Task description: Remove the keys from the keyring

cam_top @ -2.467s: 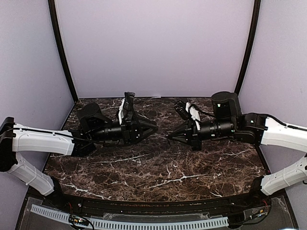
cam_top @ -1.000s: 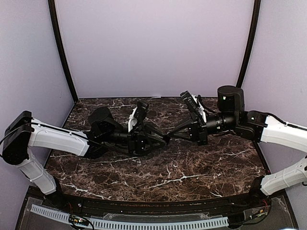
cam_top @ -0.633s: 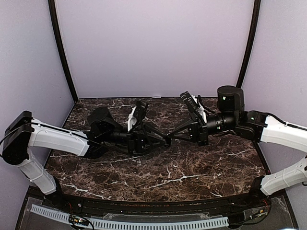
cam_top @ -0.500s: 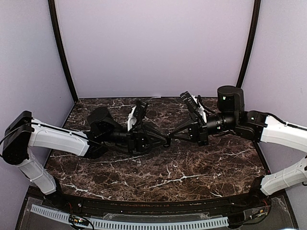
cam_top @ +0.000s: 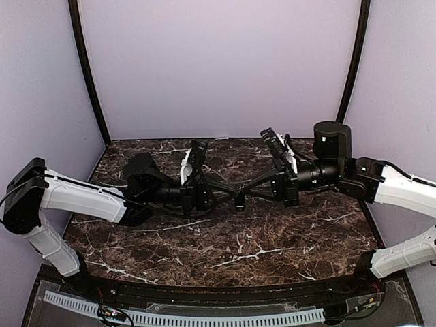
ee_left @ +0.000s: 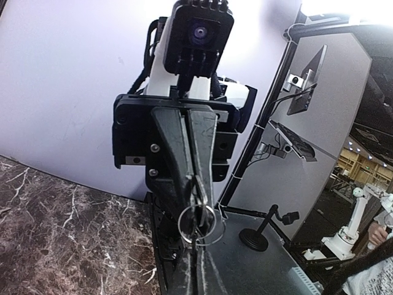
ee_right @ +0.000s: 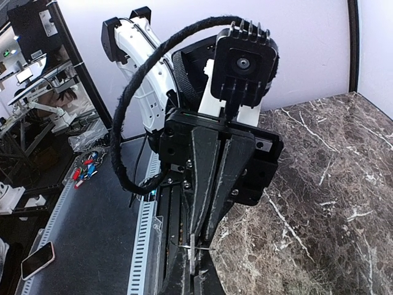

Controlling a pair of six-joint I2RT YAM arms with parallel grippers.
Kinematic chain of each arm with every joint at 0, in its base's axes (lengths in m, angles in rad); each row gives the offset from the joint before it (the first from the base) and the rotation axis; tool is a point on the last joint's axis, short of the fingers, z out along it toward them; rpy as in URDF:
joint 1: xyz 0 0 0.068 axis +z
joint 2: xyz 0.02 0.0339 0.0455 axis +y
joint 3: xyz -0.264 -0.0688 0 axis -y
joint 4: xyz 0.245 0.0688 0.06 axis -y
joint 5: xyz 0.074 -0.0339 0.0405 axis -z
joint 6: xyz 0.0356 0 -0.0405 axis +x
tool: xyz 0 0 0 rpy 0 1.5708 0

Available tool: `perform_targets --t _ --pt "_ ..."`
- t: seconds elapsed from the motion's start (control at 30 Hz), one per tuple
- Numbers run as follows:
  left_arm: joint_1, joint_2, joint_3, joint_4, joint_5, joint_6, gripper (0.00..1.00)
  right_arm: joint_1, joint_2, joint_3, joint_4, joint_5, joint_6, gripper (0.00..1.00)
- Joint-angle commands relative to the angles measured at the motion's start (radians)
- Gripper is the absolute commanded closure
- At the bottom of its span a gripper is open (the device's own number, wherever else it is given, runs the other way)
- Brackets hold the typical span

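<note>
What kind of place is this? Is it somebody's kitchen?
Not a kitchen, most likely a robot lab. A left arm and a right arm work over a marble-look table inside plain lilac walls. Beyond the booth a monitor stands on a pole.

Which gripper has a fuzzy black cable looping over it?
The right gripper: a braided cable arcs wide over it. The left gripper's wires sit tucked close.
</note>
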Motion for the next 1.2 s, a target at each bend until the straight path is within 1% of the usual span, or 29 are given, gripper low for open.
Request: perform_targets --t 0.0,0.3,0.53,0.73,0.93,1.07,1.17 --pt "-0.005 -0.054 -0.030 0.016 -0.094 -0.009 1.00 -0.009 -0.031 -0.008 0.005 0.021 0.005 1.00" --pt "-0.005 -0.101 -0.036 -0.040 -0.198 -0.023 1.00 -0.003 -0.005 0.013 -0.066 0.022 -0.019 1.00" --pt "-0.005 -0.113 -0.035 -0.076 -0.243 -0.018 1.00 0.024 0.018 0.018 -0.091 0.046 -0.034 1.00" --pt "-0.005 -0.100 -0.040 -0.082 -0.243 -0.019 1.00 0.024 -0.023 -0.016 0.005 0.054 0.003 1.00" --pt "-0.005 -0.084 -0.042 -0.090 -0.230 -0.012 1.00 0.024 -0.039 -0.033 0.048 0.088 0.027 1.00" --pt "-0.005 -0.066 -0.044 -0.083 -0.210 -0.005 1.00 0.023 -0.057 -0.077 0.144 0.092 0.074 1.00" --pt "-0.005 -0.052 -0.048 -0.058 -0.191 -0.008 0.96 0.023 -0.058 -0.098 0.204 0.083 0.104 1.00"
